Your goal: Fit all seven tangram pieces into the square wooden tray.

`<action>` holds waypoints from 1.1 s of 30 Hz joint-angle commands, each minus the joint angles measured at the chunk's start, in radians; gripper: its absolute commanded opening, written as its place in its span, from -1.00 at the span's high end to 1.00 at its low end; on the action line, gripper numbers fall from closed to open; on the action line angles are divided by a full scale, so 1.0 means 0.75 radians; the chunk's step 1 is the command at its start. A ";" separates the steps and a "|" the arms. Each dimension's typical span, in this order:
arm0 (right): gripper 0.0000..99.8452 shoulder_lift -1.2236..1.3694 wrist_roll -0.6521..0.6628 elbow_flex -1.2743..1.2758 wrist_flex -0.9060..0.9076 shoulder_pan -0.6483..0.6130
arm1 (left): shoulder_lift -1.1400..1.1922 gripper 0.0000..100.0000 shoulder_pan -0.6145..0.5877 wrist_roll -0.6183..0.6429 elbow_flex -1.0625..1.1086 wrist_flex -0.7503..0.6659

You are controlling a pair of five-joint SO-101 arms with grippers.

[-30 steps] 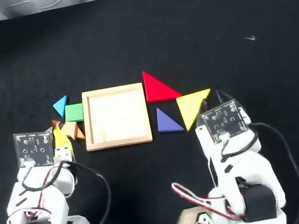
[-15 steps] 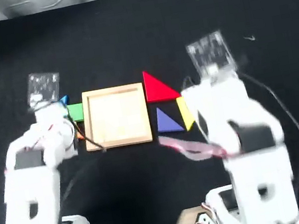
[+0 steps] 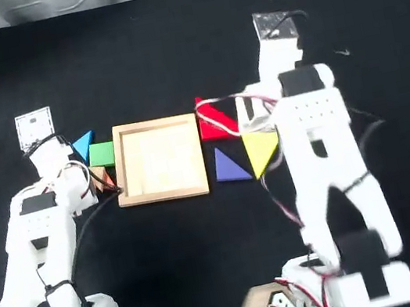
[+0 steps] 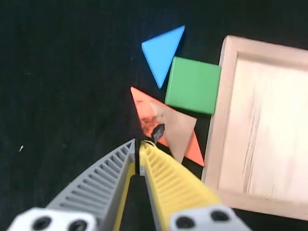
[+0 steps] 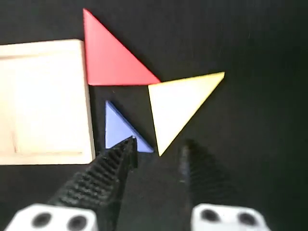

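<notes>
Both arms have swung out from the surface's near edge. The left pincer [image 4: 139,156], pressed together, hangs at the orange triangle [image 4: 163,127] left of the empty tray [image 3: 165,196]. The right pincer [image 5: 156,153], spread apart, hangs by the yellow triangle [image 5: 178,103]. No piece is placed yet.

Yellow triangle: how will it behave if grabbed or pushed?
The yellow triangle looks flat and rigid, so it probably won't flex or roll. It lies flush on the black cloth with a low edge, so a pinch from above may slip; a push likely slides it. Its corner sits close to the purple triangle, which a push might nudge.
</notes>
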 commanded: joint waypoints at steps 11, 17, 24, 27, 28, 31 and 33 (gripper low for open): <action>0.52 0.369 -0.209 -0.114 -0.196 -0.043 | 0.000 0.94 -0.007 0.008 0.001 -0.039; 0.52 0.382 -0.209 -0.060 -0.288 -0.106 | 0.002 0.94 -0.005 0.008 0.003 -0.039; 0.52 0.382 -0.268 0.060 -0.397 -0.113 | 0.002 0.94 -0.005 0.008 0.003 -0.039; 0.52 0.382 -0.268 0.089 -0.403 -0.113 | 0.002 0.94 -0.005 0.008 0.003 -0.039; 0.52 0.382 -0.268 0.095 -0.413 -0.113 | 0.002 0.94 -0.005 0.008 0.003 -0.039; 0.52 0.394 -0.266 0.114 -0.456 -0.104 | 0.002 0.94 -0.005 0.008 0.003 -0.039; 0.52 0.427 -0.264 0.107 -0.466 -0.096 | 0.002 0.94 -0.005 0.008 0.003 -0.039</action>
